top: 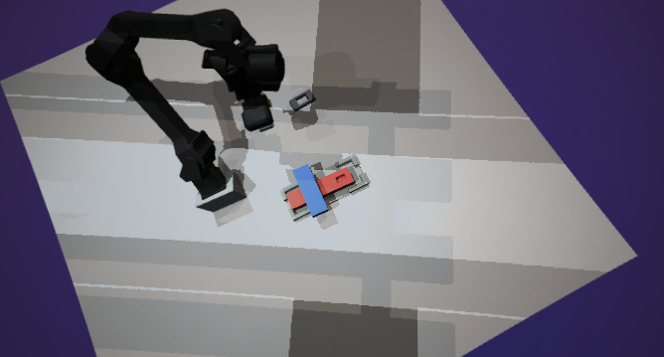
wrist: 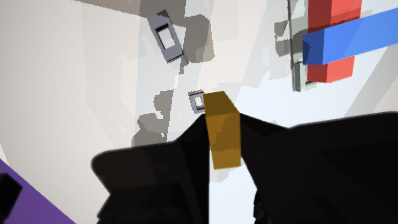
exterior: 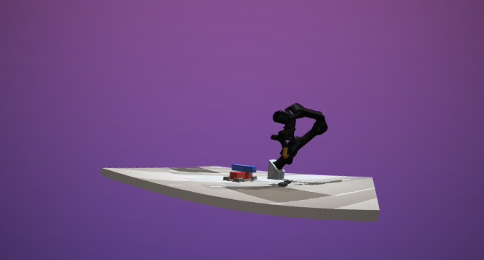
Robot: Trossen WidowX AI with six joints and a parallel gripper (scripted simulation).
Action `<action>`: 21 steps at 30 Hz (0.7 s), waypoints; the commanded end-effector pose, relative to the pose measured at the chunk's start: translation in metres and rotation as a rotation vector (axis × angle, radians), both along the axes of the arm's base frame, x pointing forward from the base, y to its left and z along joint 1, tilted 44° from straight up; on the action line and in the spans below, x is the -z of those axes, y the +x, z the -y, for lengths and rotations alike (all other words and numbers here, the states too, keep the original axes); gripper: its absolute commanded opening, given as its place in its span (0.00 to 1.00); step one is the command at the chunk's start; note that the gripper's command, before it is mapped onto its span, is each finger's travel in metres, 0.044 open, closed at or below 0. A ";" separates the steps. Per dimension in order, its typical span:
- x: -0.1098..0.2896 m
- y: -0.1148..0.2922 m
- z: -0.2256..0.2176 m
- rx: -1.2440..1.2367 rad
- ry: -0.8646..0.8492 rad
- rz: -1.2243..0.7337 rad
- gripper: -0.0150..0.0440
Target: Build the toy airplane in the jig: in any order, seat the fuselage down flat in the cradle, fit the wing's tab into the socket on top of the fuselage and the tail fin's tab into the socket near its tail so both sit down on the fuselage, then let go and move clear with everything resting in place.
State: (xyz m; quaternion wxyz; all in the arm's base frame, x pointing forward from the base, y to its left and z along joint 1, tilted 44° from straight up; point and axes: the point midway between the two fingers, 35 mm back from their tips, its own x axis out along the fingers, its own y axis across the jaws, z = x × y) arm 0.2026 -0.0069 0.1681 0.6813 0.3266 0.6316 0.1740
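Gripper (wrist: pixel 223 150) pinches the tail fin (wrist: pixel 223 130); carry it toward 4 o'clock, over the fuselage (top: pixel 334 181) tail socket (top: pixel 341 176).

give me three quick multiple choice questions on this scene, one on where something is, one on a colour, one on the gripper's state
1. Where does the wing lie?
A. across the fuselage
B. on the table by the arm's base
C. in the gripper

2. What colour is the fuselage?
A. green
B. red
C. white

3. What is the gripper doing?
A. standing open
B. shut on nothing
C. shut on the tail fin

Answers: 1 A, the blue bar crosses the red body in the jig. 2 B, it shows red. 3 C, the yellow tail fin sits between the fingers.
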 end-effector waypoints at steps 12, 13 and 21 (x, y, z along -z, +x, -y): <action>0.019 0.027 0.025 -0.024 -0.005 0.006 0.25; 0.020 0.029 0.027 -0.025 -0.005 0.006 0.25; 0.034 0.042 0.041 -0.034 -0.005 0.007 0.25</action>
